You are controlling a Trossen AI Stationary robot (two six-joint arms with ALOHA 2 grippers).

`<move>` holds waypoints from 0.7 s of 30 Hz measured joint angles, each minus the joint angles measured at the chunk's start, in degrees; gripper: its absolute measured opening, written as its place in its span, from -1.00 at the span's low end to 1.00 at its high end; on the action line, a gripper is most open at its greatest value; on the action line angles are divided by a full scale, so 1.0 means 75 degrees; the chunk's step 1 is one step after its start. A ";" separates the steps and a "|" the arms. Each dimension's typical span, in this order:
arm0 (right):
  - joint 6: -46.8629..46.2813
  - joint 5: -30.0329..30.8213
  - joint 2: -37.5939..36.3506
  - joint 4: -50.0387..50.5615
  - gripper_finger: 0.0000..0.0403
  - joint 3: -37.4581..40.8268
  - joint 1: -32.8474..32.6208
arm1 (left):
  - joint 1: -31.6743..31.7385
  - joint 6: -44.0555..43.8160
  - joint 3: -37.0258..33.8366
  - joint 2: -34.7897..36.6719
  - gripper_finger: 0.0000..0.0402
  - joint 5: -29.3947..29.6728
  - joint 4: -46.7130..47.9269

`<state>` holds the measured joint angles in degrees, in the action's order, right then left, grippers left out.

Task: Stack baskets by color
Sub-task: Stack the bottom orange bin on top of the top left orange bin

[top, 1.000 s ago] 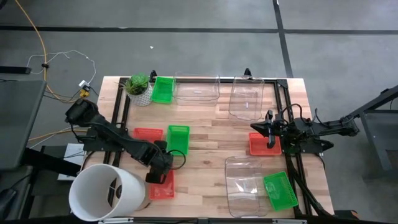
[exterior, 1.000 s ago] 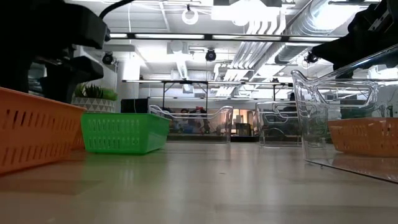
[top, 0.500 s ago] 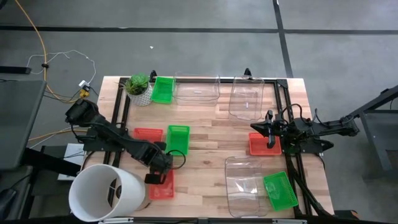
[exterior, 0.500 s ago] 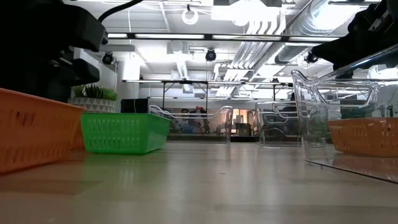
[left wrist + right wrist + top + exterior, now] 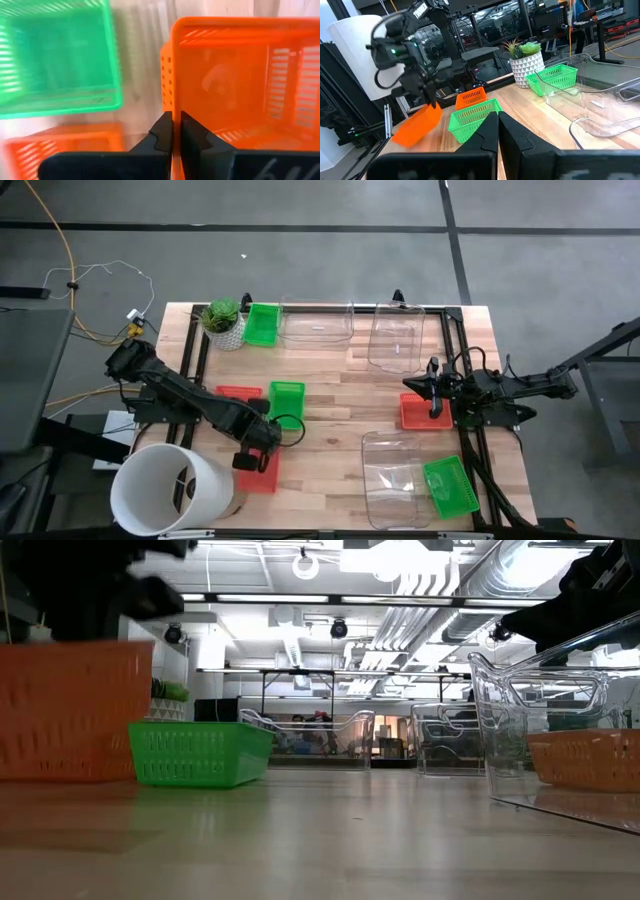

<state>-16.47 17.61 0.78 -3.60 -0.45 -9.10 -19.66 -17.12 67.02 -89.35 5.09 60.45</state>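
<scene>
So the small red perforated plastic basket [image 5: 258, 470] is gripped by one wall in the closed jaws of the left gripper [image 5: 250, 460], near the front left of the wooden tabletop [image 5: 330, 400]; in the right wrist view it can be seen lifted clear of the wood and tilted. Just behind it a bright green perforated basket [image 5: 286, 403] is sat flat, with a second red basket [image 5: 236, 395] beside it on the left. A third red basket [image 5: 417, 413] is found at the right side, right under the right gripper [image 5: 432, 390], whose jaws are closed on nothing; whether the basket is touched there can't be told. Another green basket [image 5: 450, 486] is tipped at an angle in the front right corner, just beside a big clear plastic tub [image 5: 393, 477]. Two more clear tubs [image 5: 317, 323] [image 5: 396, 338] are lined up along the back edge, with one more green basket [image 5: 262, 325] next to them and a small green plant in a white pot [image 5: 224, 323] next to that. A big white cylindrical bucket [image 5: 170, 490] is parked at the front left corner.
</scene>
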 joint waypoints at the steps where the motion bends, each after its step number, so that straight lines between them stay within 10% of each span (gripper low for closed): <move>1: 0.0000 0.0000 0.0000 0.0000 -1.00 -0.0001 0.0000 | 0.0000 0.0033 0.0185 0.0046 -0.99 0.0174 0.0233; 21: 0.0000 0.0000 0.0121 0.0001 -1.00 -0.0002 0.0000 | 0.0281 -0.2143 0.0621 0.3220 -1.00 0.4539 0.1689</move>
<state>-16.47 17.61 1.68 -3.59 -0.47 -9.10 -17.55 -33.19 71.67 -65.21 39.14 73.12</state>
